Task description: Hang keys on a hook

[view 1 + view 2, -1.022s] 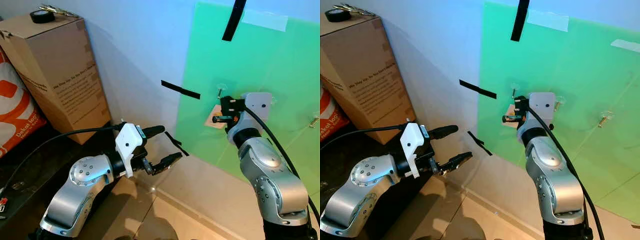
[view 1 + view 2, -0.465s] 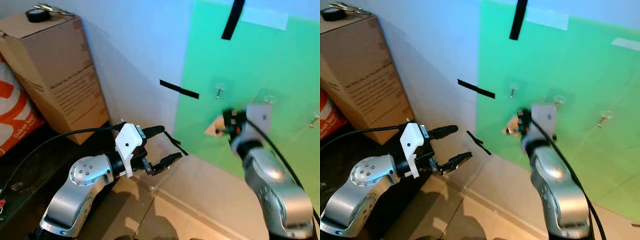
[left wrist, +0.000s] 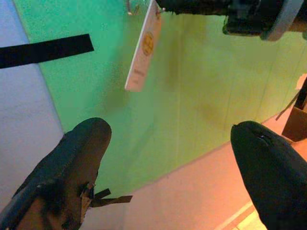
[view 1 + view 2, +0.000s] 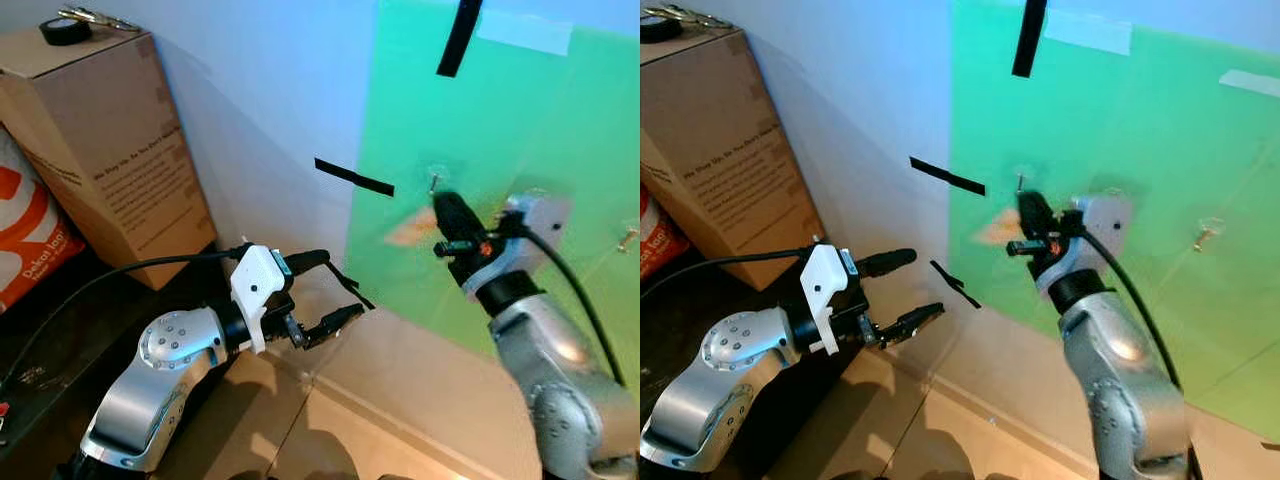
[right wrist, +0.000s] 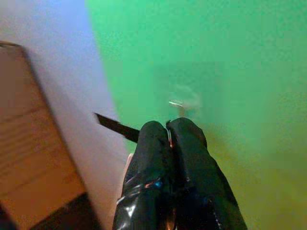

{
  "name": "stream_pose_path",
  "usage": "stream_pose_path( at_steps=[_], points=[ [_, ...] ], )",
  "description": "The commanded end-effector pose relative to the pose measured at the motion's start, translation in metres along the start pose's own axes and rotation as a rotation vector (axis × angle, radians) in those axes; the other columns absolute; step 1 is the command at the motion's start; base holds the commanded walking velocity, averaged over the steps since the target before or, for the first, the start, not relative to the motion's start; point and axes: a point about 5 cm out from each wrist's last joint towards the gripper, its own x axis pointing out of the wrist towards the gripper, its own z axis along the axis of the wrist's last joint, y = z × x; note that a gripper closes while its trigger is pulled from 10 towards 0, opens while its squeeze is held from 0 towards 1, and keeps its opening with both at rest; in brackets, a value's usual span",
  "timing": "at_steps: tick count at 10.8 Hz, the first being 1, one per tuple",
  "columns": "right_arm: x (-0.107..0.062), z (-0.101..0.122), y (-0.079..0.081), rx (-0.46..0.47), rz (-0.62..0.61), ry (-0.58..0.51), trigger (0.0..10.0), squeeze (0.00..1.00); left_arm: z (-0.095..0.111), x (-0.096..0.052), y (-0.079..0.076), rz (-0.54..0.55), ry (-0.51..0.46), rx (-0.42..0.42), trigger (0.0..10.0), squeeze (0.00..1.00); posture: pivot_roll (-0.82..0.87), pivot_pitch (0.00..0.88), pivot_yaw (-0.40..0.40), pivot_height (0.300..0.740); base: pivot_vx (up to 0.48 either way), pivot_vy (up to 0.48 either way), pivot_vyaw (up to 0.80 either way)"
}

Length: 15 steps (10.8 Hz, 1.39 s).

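**Q:** Which relation governs the coming move?

**A:** The small metal hook on its clear pad (image 4: 433, 181), fixed to the green plastic sheet (image 4: 560, 130) on the wall, is seen just above and beyond the tips of the right gripper (image 4: 446, 207). The right gripper's black fingers are pressed together on the key ring. From it the pale, flat key tag (image 3: 142, 48) is seen trailing toward the robot's left, blurred in the head views. In the left wrist view the ring end appears close to the hook, but whether it is already looped over cannot be told.

**Q:** How does the tag's long axis lie, and which arm is nearer?

**A:** The tag's long axis is slanted, not plumb, so the keys are judged to be carried by the fingers, not by the hook. The right arm is much the nearer. The left gripper (image 4: 325, 295) is held low and well apart, with its fingers spread wide and nothing between them.

**Q:** Are containers involved?

**A:** A tall brown cardboard box (image 4: 105, 140) stands closed at the left, with a roll of black tape (image 4: 57, 32) on its top. Its contents are hidden.
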Motion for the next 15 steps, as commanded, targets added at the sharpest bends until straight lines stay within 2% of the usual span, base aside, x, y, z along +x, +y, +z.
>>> stream_pose_path(
  at_steps=[1,2,4,7,8,9,10,11,12,13,14,15],
  points=[
    [-0.002,0.013,0.004,0.0,0.068,-0.044,10.0,0.0,0.001,-0.001,0.002,0.001,0.003,0.005,10.0,0.0,-0.11,0.032,0.028,0.74,0.0,0.0,0.0],
    [-0.003,0.026,0.006,0.034,0.16,-0.092,10.0,0.0,0.003,-0.001,0.003,0.001,0.001,0.007,10.0,0.0,-0.11,0.032,0.027,0.74,0.0,0.0,0.0],
    [-0.005,0.041,0.011,0.055,0.243,-0.14,10.0,0.0,0.009,-0.003,0.004,0.013,-0.029,-0.001,10.0,0.0,-0.11,0.028,0.022,0.74,0.0,0.0,0.0],
    [-0.002,0.044,0.01,0.037,0.23,-0.117,10.0,0.0,0.028,-0.004,0.01,0.046,-0.147,-0.03,10.0,0.0,-0.11,0.017,0.015,0.74,0.0,0.0,0.0],
    [-0.002,0.044,0.011,0.042,0.232,-0.117,10.0,0.0,0.032,-0.002,0.012,0.053,-0.159,-0.021,10.0,0.0,-0.11,0.015,0.015,0.74,0.0,0.0,0.0],
    [-0.001,0.044,0.013,0.042,0.231,-0.114,10.0,0.0,0.032,0.001,0.013,0.033,-0.16,-0.04,10.0,1.0,-0.11,0.012,0.014,0.74,0.0,0.0,0.0],
    [0.001,0.044,0.016,0.038,0.229,-0.104,10.0,0.0,0.032,0.004,0.013,0.007,-0.162,-0.06,10.0,1.0,-0.11,0.006,0.016,0.74,0.0,0.0,0.0],
    [0.002,0.043,0.018,0.03,0.233,-0.097,10.0,0.0,0.031,0.006,0.016,0.02,-0.152,-0.03,10.0,1.0,-0.11,0.003,0.016,0.74,0.0,0.0,0.0],
    [0.003,0.043,0.021,0.019,0.239,-0.086,10.0,0.0,0.031,0.009,0.019,0.039,-0.139,0.014,10.0,0.94,-0.12,0.0,0.02,0.74,0.0,0.0,0.0],
    [0.005,0.04,0.02,-0.01,0.2,-0.048,10.0,0.0,0.031,0.009,0.019,0.033,-0.138,0.005,10.0,0.45,-0.12,0.0,0.024,0.74,0.0,0.0,0.0],
    [0.009,0.038,0.014,-0.019,0.131,-0.034,10.0,0.0,0.028,0.008,0.016,0.017,-0.125,0.003,10.0,0.36,-0.12,0.0,0.024,0.74,0.0,0.0,0.0],
    [0.014,0.036,0.01,-0.016,0.078,-0.024,10.0,0.0,0.025,0.007,0.012,0.003,-0.109,-0.002,10.0,0.34,-0.12,0.009,0.023,0.74,0.0,0.0,0.0]
  ],
)
